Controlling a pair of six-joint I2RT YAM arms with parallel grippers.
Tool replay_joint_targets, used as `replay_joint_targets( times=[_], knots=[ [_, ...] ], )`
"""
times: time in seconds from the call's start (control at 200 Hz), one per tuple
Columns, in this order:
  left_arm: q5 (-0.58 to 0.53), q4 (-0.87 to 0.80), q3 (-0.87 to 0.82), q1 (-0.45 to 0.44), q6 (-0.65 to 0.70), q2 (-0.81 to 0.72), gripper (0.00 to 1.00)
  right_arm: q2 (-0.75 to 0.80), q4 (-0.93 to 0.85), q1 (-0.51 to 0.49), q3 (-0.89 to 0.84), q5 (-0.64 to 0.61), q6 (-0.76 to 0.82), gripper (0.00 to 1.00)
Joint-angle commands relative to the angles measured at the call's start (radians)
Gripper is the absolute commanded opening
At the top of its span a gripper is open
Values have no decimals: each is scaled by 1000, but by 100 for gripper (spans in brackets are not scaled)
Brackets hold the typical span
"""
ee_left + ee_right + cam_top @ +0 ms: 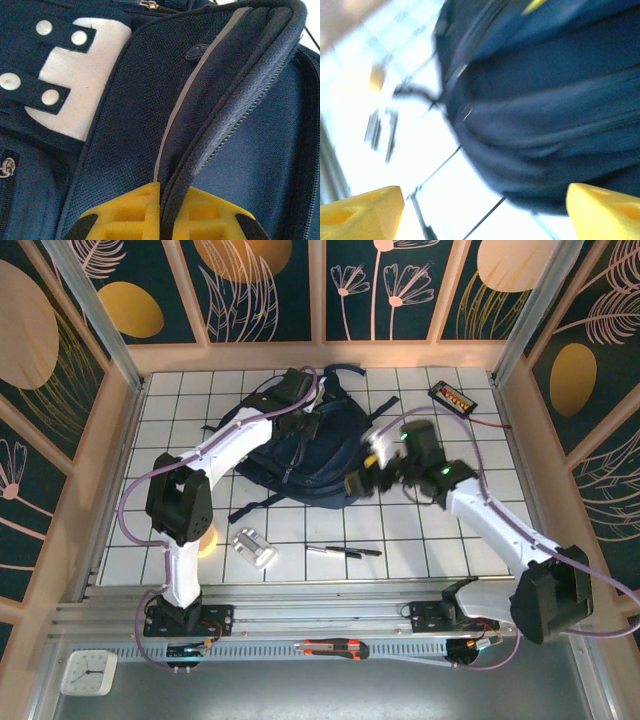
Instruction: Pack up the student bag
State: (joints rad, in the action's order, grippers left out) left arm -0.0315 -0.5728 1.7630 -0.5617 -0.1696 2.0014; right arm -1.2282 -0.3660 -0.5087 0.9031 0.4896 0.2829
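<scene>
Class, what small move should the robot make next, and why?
Probably raise the left gripper a little: it is shut on the zipper edge of the student bag, so lifting should help open it, while the open right gripper is empty.

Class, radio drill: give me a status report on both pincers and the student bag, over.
Left pincer shut on rim of student bag. Right pincer open, empty, beside bag. Pens on table, unpacked.

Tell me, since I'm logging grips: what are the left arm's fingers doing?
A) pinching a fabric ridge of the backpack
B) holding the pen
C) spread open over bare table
A: in the left wrist view the left fingers sit shut on a raised zipper-edge fold of the student bag.
</scene>
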Motion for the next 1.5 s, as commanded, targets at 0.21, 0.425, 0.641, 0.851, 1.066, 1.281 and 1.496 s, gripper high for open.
replay_joint_targets(
  times=[0.21,0.425,0.641,0.851,1.066,1.281,1.496],
  knots=[
    [-6,28,-37,16,51,-65,0,-72,-89,-114,-179,-208,562,59],
    [28,39,-48,18,57,-72,0,-109,-117,-114,-206,-209,616,53],
    [12,70,-79,21,60,-98,0,-72,-138,-146,-252,-212,613,54],
    [5,70,-86,23,66,-98,0,-96,-116,-191,-278,-254,600,54],
    [19,72,-85,26,58,-97,0,-131,-94,-206,-283,-286,590,55],
    [19,75,-107,30,54,-116,0,-165,-70,-223,-288,-316,574,54],
    [29,76,-123,31,51,-125,0,-223,-52,-237,-267,-335,547,49]
  ],
)
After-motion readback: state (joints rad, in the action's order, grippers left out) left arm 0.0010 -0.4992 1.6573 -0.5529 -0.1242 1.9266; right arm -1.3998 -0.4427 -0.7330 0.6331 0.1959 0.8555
